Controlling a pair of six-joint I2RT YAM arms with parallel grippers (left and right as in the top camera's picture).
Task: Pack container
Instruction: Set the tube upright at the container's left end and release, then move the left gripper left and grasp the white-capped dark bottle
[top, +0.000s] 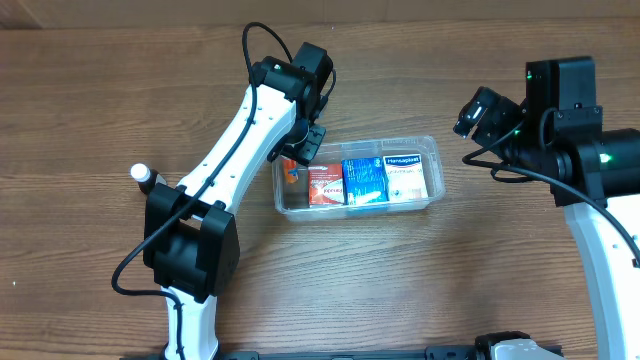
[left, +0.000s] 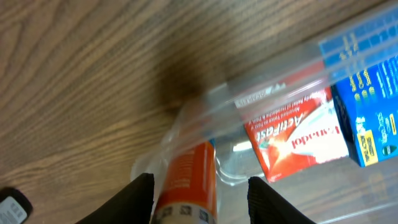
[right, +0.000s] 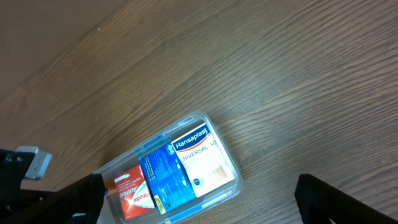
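- Clear plastic container (top: 360, 212) sat mid-surface (top: 100, 80), with a red box (top: 325, 185), a blue box (top: 364, 181) and a white box (top: 408, 176) side by side inside.
- An orange tube (left: 186, 180) stood upright at its left end, by the corner wall.
- Left tool (left: 200, 188) stood wide around that tube, apparently not clamping it.
- Right tool (right: 199, 186) hung wide and empty, well apart.
- Likely risk: a finger catching the tube or wall on withdrawal, dragging the light container.
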